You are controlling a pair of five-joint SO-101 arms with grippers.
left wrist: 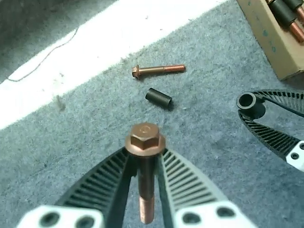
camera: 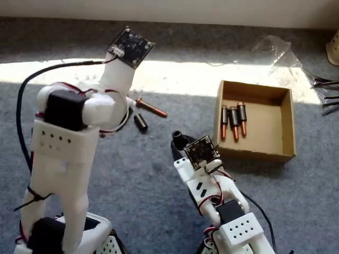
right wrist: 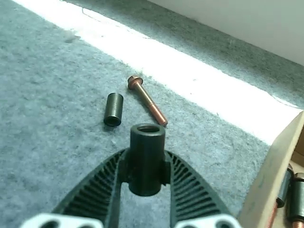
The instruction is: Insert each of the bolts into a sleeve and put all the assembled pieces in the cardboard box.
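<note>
Grey carpeted desk [camera: 143, 182], sunlit stripe [camera: 185, 74]; left end effector [left wrist: 146, 154] clamps copper hex bolt [left wrist: 145, 140], right end effector [right wrist: 146, 161] black tubular sleeve [right wrist: 147, 142].

A copper hex-head bolt [left wrist: 145, 140] is clamped in the left gripper [left wrist: 145, 154], a black sleeve [right wrist: 147, 142] in the right gripper [right wrist: 147, 159]. A loose bolt [camera: 152, 108] lies flat, with a loose sleeve [camera: 140, 121] just at its 7 o'clock, apart. At their 3 o'clock, the open box [camera: 254, 152] holds three assembled pieces [camera: 233, 120] side by side.
</note>
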